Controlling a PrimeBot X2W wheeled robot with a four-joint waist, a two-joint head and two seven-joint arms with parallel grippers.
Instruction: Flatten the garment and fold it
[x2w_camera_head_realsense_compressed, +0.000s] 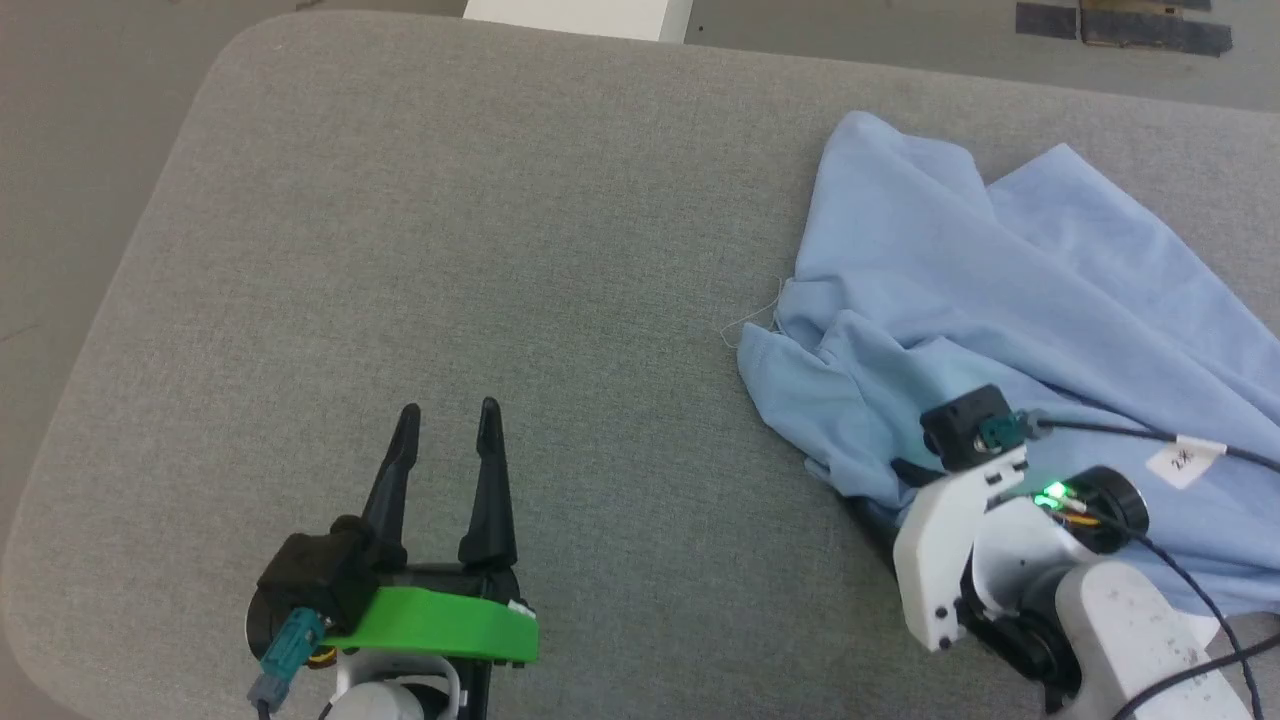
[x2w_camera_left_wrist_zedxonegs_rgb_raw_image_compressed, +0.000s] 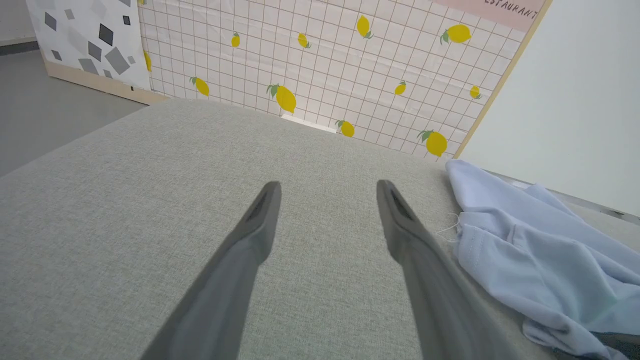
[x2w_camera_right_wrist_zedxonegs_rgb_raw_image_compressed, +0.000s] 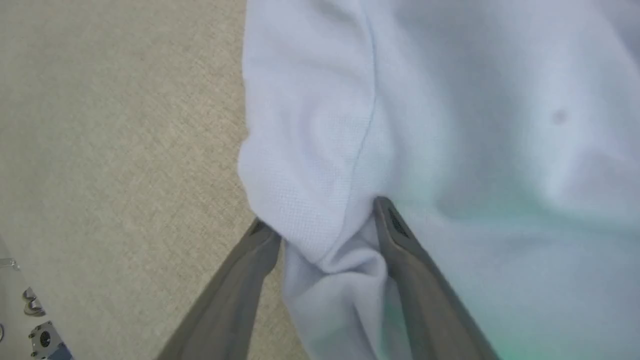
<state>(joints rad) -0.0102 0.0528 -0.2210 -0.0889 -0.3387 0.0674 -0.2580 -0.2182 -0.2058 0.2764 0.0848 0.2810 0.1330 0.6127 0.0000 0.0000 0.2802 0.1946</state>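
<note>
The garment (x2w_camera_head_realsense_compressed: 1000, 300), a light blue T-shirt, lies crumpled on the right half of the grey padded surface (x2w_camera_head_realsense_compressed: 500, 250). My right gripper (x2w_camera_head_realsense_compressed: 890, 490) is at its near left edge, mostly hidden under its own white wrist. In the right wrist view the right gripper (x2w_camera_right_wrist_zedxonegs_rgb_raw_image_compressed: 320, 215) is open, and a bunched fold of the garment (x2w_camera_right_wrist_zedxonegs_rgb_raw_image_compressed: 450, 125) sits between the fingers, touching both. My left gripper (x2w_camera_head_realsense_compressed: 449, 410) hovers open and empty over bare surface to the garment's left. In the left wrist view the left gripper (x2w_camera_left_wrist_zedxonegs_rgb_raw_image_compressed: 328, 185) points at the far edge, with the garment (x2w_camera_left_wrist_zedxonegs_rgb_raw_image_compressed: 525, 250) to its right.
The padded surface has a rounded far left corner, with grey floor beyond. A white object (x2w_camera_head_realsense_compressed: 580, 18) stands past the far edge. A lemon-patterned panel (x2w_camera_left_wrist_zedxonegs_rgb_raw_image_compressed: 325, 60) rises behind it. A black cable with a white tag (x2w_camera_head_realsense_compressed: 1185, 460) crosses the garment by my right wrist.
</note>
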